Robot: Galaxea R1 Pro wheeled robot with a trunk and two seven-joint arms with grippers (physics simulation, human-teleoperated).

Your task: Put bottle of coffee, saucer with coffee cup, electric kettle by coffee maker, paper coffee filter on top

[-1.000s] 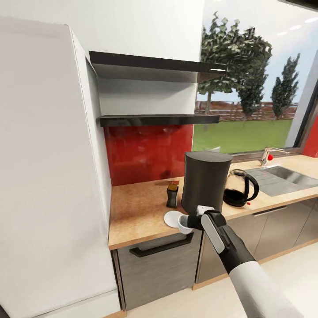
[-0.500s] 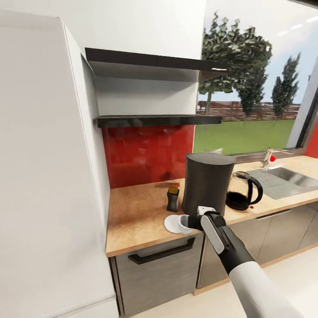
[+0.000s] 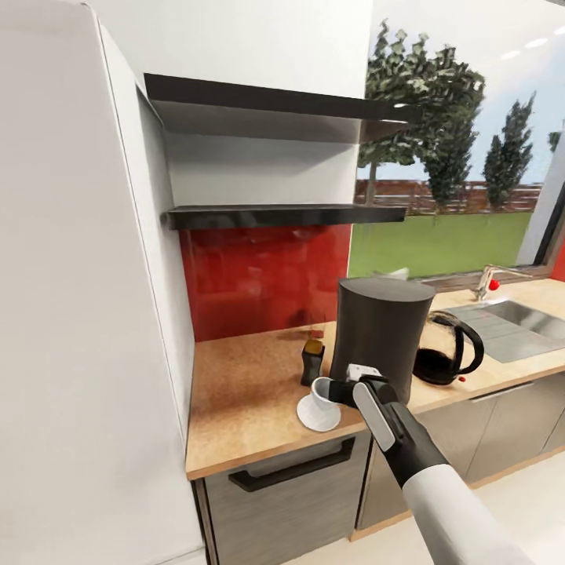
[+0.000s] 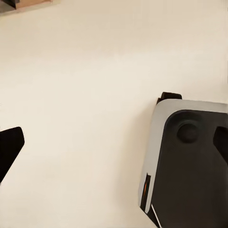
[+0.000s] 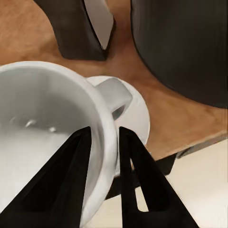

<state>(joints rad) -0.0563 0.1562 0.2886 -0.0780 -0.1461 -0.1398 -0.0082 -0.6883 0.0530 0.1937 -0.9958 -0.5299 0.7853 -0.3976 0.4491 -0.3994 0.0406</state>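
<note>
The right gripper (image 3: 339, 390) pinches the rim of the coffee cup (image 3: 322, 389): in the right wrist view one of its dark fingers (image 5: 69, 178) lies inside the white bowl and the other outside the wall, beside the cup's handle, with the rim (image 5: 102, 137) clamped between them. The cup (image 5: 47, 128) hangs tilted over the saucer (image 3: 318, 413), and whether its base touches the disc cannot be told. The saucer (image 5: 137, 116) lies on the countertop (image 3: 243, 392) just in front of the coffee maker (image 3: 382, 333), near the countertop's front edge. The bottle of coffee (image 3: 311, 362) stands just beside the coffee maker, on the side away from the sink (image 3: 518, 322), a little behind the saucer. The electric kettle (image 3: 449, 357) stands just beside the coffee maker on the sink side.

In the left wrist view, the fingers (image 4: 9, 149) of the left gripper (image 4: 114, 142) are spread wide, apart over pale floor (image 4: 85, 85), with the robot's base (image 4: 190, 166) below.
</note>
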